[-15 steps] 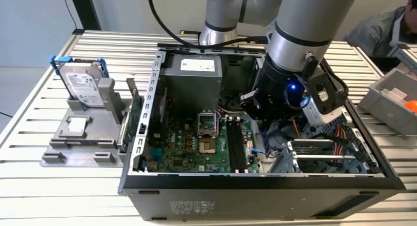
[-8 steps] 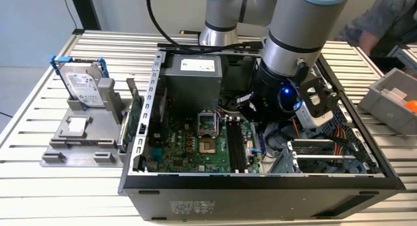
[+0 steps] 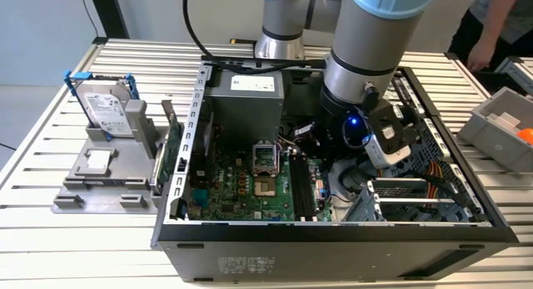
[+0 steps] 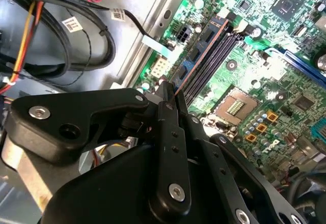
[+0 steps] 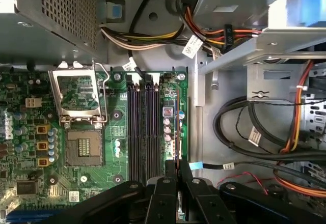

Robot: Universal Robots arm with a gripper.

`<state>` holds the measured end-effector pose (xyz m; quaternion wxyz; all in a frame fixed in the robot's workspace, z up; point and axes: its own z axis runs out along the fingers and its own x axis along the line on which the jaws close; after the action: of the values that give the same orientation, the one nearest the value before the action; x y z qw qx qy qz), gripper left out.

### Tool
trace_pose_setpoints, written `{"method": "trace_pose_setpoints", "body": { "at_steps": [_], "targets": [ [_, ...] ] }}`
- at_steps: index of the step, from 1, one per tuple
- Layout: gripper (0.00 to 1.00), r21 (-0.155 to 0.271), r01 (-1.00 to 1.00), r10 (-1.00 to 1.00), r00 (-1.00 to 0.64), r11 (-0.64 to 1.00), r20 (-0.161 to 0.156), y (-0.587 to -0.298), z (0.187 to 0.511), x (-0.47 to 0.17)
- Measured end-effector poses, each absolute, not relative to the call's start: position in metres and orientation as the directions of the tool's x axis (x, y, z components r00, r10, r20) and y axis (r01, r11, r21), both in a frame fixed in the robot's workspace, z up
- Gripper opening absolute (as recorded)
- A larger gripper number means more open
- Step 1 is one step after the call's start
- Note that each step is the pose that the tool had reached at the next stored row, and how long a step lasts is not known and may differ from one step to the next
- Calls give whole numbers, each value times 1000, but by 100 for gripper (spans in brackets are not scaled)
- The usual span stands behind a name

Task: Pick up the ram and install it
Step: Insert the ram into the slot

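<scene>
One ram in gripper, above motherboard slots

A hard drive stands upright beside the open computer case.

Arm reaching steeply down from far side, wrist bent toward exterior view's right. Gripper w/ fingers drawn close together, pinched on a thin edge-on ram. Blue light lit on wrist housing.
</scene>
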<state>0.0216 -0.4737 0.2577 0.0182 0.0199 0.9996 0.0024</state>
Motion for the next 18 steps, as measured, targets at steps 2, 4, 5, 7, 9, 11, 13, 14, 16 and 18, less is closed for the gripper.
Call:
{"method": "trace_pose_setpoints", "body": {
  "at_steps": [2, 4, 5, 7, 9, 11, 13, 14, 16, 18],
  "targets": [
    [0, 5, 40, 40, -999, 999, -36, -473, 254, 21],
    [0, 5, 40, 40, -999, 999, -36, -473, 251, 20],
    [0, 5, 40, 40, -999, 999, -36, -473, 250, 19],
    [0, 4, 40, 40, -999, 999, -36, -473, 250, 19],
    [0, 4, 40, 40, -999, 999, -36, -473, 250, 19],
    [0, 5, 40, 40, -999, 999, -36, -473, 248, 19],
    [0, 5, 40, 40, -999, 999, -35, -473, 244, 19],
    [0, 4, 40, 40, -999, 999, -33, -473, 243, 19],
    [0, 4, 40, 40, -999, 999, -33, -473, 239, 19],
    [0, 4, 40, 40, -999, 999, -33, -473, 236, 19]
  ]
}}
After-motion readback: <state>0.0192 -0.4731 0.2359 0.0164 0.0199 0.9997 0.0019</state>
